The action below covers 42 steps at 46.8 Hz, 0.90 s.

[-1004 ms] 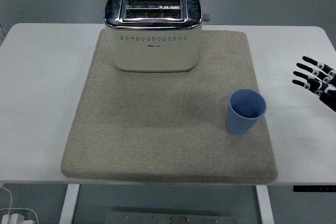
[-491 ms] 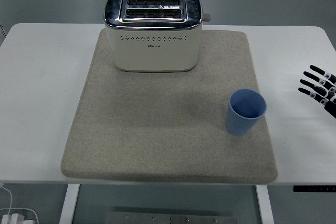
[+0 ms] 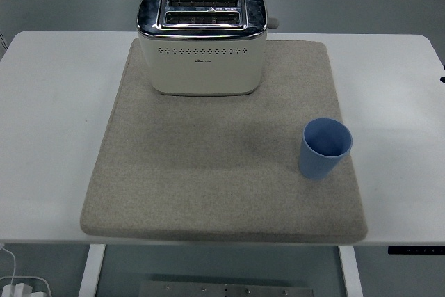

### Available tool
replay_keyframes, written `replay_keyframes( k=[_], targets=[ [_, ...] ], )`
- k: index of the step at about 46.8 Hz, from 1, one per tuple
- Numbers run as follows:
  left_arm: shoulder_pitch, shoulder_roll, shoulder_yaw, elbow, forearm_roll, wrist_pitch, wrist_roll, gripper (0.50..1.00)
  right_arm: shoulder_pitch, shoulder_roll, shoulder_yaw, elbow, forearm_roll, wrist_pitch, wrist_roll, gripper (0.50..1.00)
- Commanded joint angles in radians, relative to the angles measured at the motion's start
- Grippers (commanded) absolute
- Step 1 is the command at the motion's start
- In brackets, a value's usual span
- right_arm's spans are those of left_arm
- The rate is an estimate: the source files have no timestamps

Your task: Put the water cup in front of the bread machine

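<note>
Head view shows the blue water cup standing upright and empty on the grey felt mat, close to the mat's right edge and toward its near half. Nothing touches the cup. The bread machine (a cream-bodied toaster with a chrome top and 2 slots) stands at the far end of the same mat, slightly left of centre, its front face with a row of small holes turned toward the camera. Cup and bread machine are well apart: the cup sits to the right of and nearer than the machine, and the bare mat directly before the machine's front holds nothing. The mat lies on the white table, whose bare surface shows on both sides. No robot hand appears over the table, so the state of the fingers cannot be told; only a tiny dark speck shows at the right edge of the picture. Below the table's near edge, a white cable shows at the bottom left.
</note>
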<state>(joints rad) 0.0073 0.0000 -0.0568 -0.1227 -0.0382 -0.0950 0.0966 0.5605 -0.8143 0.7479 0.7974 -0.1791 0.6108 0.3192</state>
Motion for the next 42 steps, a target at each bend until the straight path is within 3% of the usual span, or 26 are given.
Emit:
replay_keyframes(
  k=[1, 12, 20, 31, 42],
  targets=[
    [0.000, 0.000, 0.000, 0.000, 0.000, 0.000, 0.000, 1.000, 0.033, 0.001, -0.001, -0.043, 0.000, 0.000, 0.001, 0.923],
    [0.000, 0.000, 0.000, 0.000, 0.000, 0.000, 0.000, 1.000, 0.151, 0.020, -0.015, -0.257, 0.000, 0.000, 0.001, 0.924],
    [0.000, 0.000, 0.000, 0.000, 0.000, 0.000, 0.000, 1.000, 0.206, 0.012, -0.016, -0.345, 0.003, 0.000, 0.006, 0.921],
    [0.000, 0.000, 0.000, 0.000, 0.001, 0.000, 0.000, 1.000, 0.220, -0.040, -0.058, -0.369, 0.041, 0.000, 0.003, 0.924],
    [0.000, 0.000, 0.000, 0.000, 0.000, 0.000, 0.000, 1.000, 0.236, -0.063, -0.229, -0.351, 0.032, 0.000, 0.009, 0.924]
  ],
)
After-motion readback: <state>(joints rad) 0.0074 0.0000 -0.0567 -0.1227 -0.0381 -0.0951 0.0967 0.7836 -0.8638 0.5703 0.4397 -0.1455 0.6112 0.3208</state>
